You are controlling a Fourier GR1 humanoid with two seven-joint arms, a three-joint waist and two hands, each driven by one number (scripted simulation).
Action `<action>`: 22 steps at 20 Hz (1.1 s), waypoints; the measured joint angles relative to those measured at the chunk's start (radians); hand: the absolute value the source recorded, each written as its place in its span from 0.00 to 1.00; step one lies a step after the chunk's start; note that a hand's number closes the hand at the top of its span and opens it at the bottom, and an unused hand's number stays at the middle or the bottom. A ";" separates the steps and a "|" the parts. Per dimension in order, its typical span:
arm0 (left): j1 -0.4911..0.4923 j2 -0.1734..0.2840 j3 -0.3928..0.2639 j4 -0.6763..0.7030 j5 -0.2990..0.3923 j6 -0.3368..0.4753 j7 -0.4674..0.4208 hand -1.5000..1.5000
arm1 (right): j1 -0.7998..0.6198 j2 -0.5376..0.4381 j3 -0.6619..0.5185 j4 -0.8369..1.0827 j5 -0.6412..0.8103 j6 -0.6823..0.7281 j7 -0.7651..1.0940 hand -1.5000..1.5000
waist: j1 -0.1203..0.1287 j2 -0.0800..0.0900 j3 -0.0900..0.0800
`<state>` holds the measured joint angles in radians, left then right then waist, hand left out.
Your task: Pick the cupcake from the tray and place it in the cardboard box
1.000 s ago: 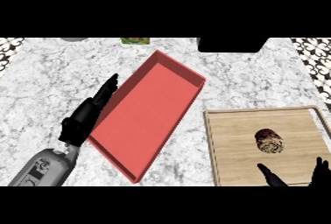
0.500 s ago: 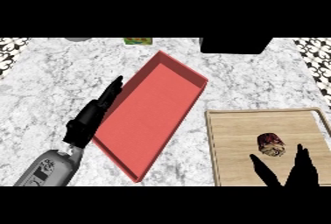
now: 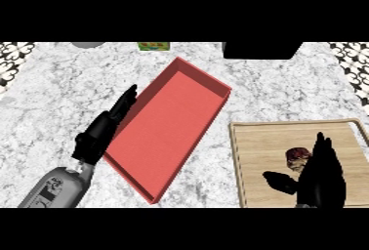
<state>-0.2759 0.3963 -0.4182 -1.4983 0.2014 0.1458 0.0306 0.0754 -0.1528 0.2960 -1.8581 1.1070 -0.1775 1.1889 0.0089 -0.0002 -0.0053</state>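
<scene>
nearest to me, at the lower right, the robot's right hand (image 3: 320,171) reaches up over the wooden tray (image 3: 256,146), fingers straight and together, thumb spread out to the left. it grasps nothing; the hand is released. the cupcake (image 3: 296,156) sits on the tray's pale wood, just to the left of those fingers and above the thumb. its dark reddish top shows, while its right side is hidden behind the hand. whether the fingers touch it i cannot tell. the tray has a thin raised rim and nothing else shows in it.

at the lower left the grey left forearm (image 3: 54,188) comes in, and the left hand (image 3: 101,134) lies flat along the left outer wall of the red box (image 3: 169,127), fingers straight and pointing up and to the right. it is also released, holding nothing. the fingertips look to be right against the box's rim.

the red box lies slantwise across the middle of the marble counter (image 3: 57,93), long and shallow, with low walls and a bare floor. its right edge is near the tray's upper left corner but apart from it.

farther back, along the counter's far edge, stand a grey round thing (image 3: 88,44), a small green and yellow item (image 3: 153,46), and a black block (image 3: 261,50). patterned tile (image 3: 14,61) shows at both far corners.
</scene>
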 measured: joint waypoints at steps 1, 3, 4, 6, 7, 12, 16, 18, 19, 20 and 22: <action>0.001 0.000 0.004 0.003 -0.001 -0.003 -0.003 0.50 | -0.013 0.017 -0.005 0.008 0.008 0.017 0.005 0.00 | -0.001 0.000 0.001; -0.001 0.001 0.017 0.005 0.002 -0.012 0.001 0.50 | -0.015 0.051 -0.010 0.023 0.029 0.041 0.007 0.00 | -0.003 0.000 0.002; 0.000 -0.004 0.013 0.000 -0.004 -0.009 0.009 0.50 | -0.026 0.069 -0.018 0.044 0.037 0.051 0.006 0.00 | -0.003 0.001 0.003; 0.007 -0.012 0.013 -0.002 -0.016 -0.006 0.008 0.50 | -0.042 0.092 -0.044 0.055 0.045 0.075 0.002 0.00 | -0.004 0.001 0.004; 0.022 -0.013 0.013 -0.007 -0.022 -0.008 0.000 0.50 | -0.039 0.103 -0.047 0.052 0.058 0.085 -0.001 0.00 | -0.005 0.000 0.004; 0.026 -0.044 0.021 -0.008 -0.056 -0.007 0.004 0.50 | -0.086 0.136 -0.075 0.090 0.102 0.124 -0.016 0.00 | -0.007 0.000 0.005; 0.028 -0.051 0.038 -0.016 -0.067 -0.027 0.018 0.50 | -0.095 0.143 -0.124 0.110 0.103 0.143 -0.050 0.00 | -0.008 0.000 0.005; 0.037 -0.051 0.051 -0.016 -0.066 -0.044 0.014 0.50 | -0.081 0.146 -0.128 0.103 0.099 0.151 -0.056 0.00 | -0.009 0.000 0.005; 0.035 -0.055 0.055 -0.015 -0.069 -0.047 0.013 0.50 | -0.090 0.147 -0.135 0.112 0.097 0.157 -0.055 0.00 | -0.009 0.000 0.005; 0.042 -0.055 0.062 -0.008 -0.069 -0.056 0.004 0.50 | -0.088 0.148 -0.134 0.109 0.092 0.163 -0.055 0.00 | -0.009 0.000 0.005; 0.052 -0.054 0.068 -0.029 -0.075 -0.062 0.015 0.50 | -0.103 0.149 -0.155 0.131 0.078 0.173 -0.063 0.00 | -0.007 0.000 0.005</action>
<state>-0.2236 0.3422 -0.3502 -1.5270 0.1261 0.0840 0.0454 -0.0276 -0.0041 0.1413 -1.7271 1.1849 -0.0046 1.1254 0.0020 -0.0004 -0.0003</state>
